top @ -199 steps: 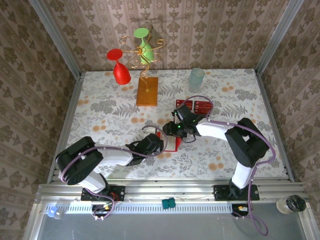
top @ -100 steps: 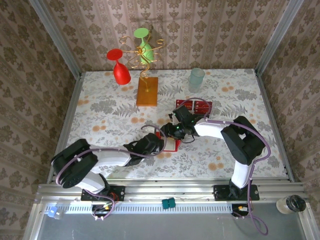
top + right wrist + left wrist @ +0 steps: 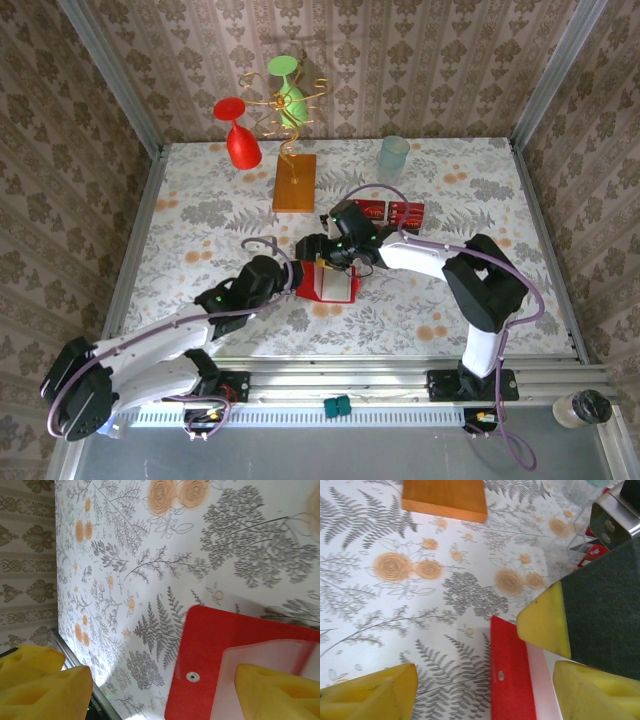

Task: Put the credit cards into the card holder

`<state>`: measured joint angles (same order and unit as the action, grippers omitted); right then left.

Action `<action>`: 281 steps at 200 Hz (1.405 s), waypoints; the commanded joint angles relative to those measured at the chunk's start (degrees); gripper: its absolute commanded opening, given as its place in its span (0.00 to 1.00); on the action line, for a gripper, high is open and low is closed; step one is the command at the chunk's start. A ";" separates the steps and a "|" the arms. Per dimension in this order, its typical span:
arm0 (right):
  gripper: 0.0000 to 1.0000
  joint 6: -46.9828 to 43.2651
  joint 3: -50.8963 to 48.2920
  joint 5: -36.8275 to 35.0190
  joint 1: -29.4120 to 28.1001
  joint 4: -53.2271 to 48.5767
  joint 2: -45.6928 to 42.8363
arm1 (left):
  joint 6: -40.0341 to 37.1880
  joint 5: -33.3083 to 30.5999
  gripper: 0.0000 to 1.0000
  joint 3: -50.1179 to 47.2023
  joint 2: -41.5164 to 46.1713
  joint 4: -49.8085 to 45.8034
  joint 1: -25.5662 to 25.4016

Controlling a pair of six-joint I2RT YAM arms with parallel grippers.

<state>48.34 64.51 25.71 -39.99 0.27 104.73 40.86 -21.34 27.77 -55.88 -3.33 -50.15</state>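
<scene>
I see left gripper [image 3: 287, 274] left of centre, jaws spread, empty. Card holder [image 3: 330, 285] centre frame, lying open. Right gripper [image 3: 316, 254] at its upper edge, jaws wide, empty. Credit cards [image 3: 396, 212] upper right of centre.

The table [image 3: 200, 215], clothed in white printed with grey ferns and orange flowers, carries an orange-brown rectangular wooden block [image 3: 294, 182], with a pale teal translucent cup [image 3: 393, 155] to its right, flat red gold-lettered cards [image 3: 395, 212] right and slightly nearer, and an open red folding wallet [image 3: 328, 283] in front.
</scene>
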 commanded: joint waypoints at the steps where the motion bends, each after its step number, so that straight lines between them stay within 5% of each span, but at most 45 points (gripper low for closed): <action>1: 0.77 0.46 1.39 0.65 -2.20 -1.72 3.53 | 0.62 -1.99 0.73 -1.61 2.70 -2.22 1.72; 94: 0.77 2.43 1.76 2.48 -2.32 2.20 9.53 | 1.85 0.22 0.71 -2.19 1.25 -2.67 3.17; 211: 0.66 0.70 -2.81 3.22 1.39 0.96 1.95 | 1.39 1.56 0.72 0.35 -3.93 -1.29 3.12; 268: 0.23 1.08 -4.83 3.65 1.62 2.71 3.02 | 0.25 2.97 0.74 1.10 -6.38 -0.55 3.07; 281: 0.21 1.21 -4.69 3.78 1.65 2.96 3.54 | -0.01 3.15 0.74 1.07 -6.94 -0.45 3.13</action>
<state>49.54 60.10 27.94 -38.28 2.50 107.94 41.95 -19.09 27.44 -61.89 -4.25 -47.46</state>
